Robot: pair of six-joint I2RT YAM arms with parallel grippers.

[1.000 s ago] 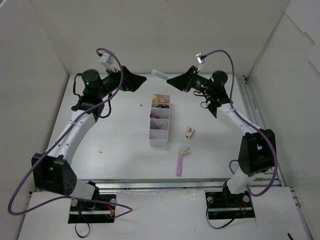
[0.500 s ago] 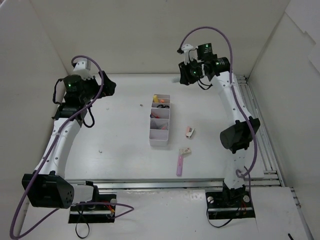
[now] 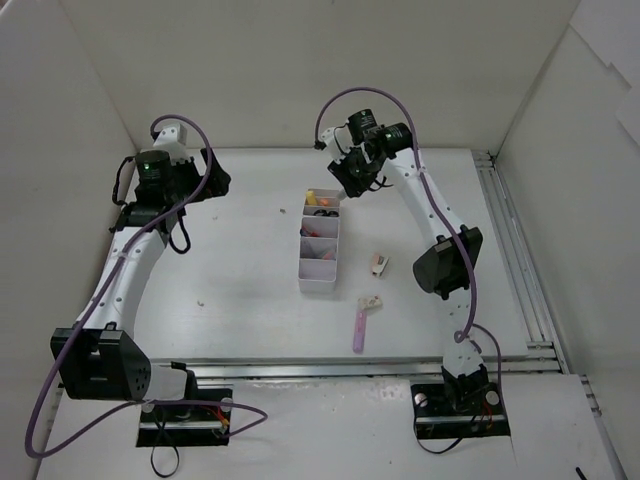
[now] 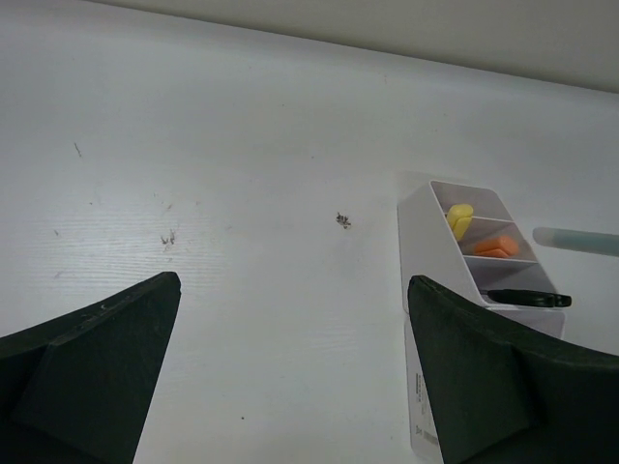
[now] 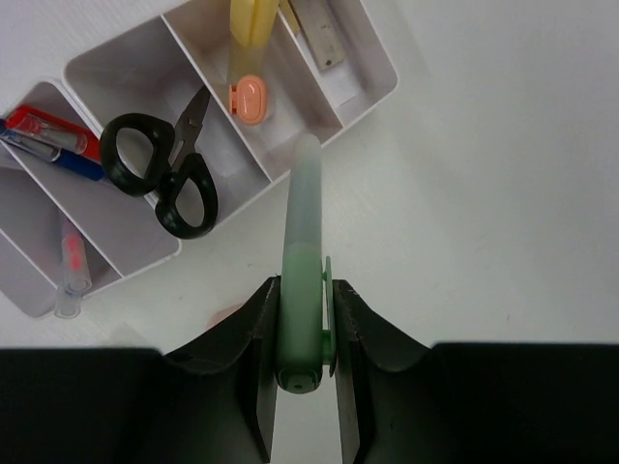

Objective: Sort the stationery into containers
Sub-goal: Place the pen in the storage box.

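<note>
Jaws of my right gripper (image 5: 305,290) are clamped on the green highlighter (image 5: 302,232), which I see poised over the back end of the white tray (image 3: 318,281) lying mid-way across the bench (image 3: 240,300), scissors (image 5: 160,179) in one compartment, while my left gripper (image 4: 290,333) stands wide open near the back-left corner.

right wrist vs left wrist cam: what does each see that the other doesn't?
Right wrist only: the right gripper shut on the green highlighter, and red and blue pens in the tray. Left wrist only: the left gripper open, and a dark speck on the table. Both: tray, black scissors, yellow highlighter, orange highlighter, and the green highlighter's tip.
</note>
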